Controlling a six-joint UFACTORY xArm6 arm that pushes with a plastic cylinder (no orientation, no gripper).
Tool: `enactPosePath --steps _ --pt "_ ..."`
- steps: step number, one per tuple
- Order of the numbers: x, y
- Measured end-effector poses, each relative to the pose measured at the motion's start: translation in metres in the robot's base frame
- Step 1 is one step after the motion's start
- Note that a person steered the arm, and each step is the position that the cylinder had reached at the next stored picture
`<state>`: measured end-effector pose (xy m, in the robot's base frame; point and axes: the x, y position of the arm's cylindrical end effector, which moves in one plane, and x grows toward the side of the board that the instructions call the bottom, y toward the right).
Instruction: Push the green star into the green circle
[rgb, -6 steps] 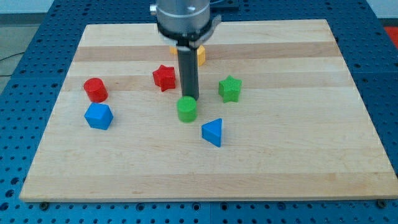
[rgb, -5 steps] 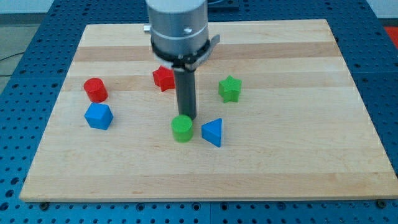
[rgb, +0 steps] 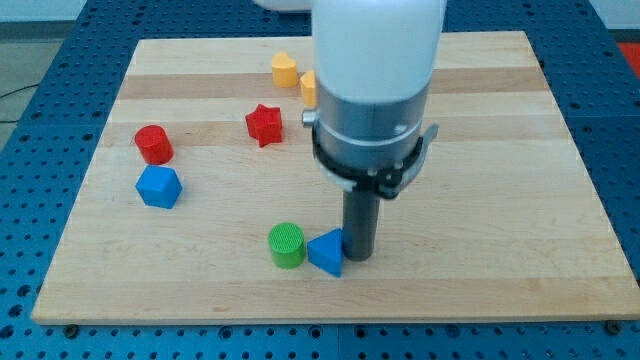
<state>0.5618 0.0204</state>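
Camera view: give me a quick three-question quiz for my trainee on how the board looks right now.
1. Which block lies between my tip and the green circle?
2. True or false: the green star shows in this view.
3. Where does the red star sit relative to my tip? A) toward the view's top left B) toward the view's bottom right C) directly to the view's right

Key:
1. The blue triangle.
2. False: the green star does not show anywhere in the view.
3. A
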Motion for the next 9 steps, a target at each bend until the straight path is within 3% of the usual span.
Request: enactPosePath --steps 2,3,4,5,7,8,9 --pt "-0.139 0.035" --pt "-0.141 0.042" --pt "-0.171 0.056" --pt "-0.195 0.031" --pt "-0.128 -0.072" --pt "-0.145 -0.086" --pt "-0.101 -0.082"
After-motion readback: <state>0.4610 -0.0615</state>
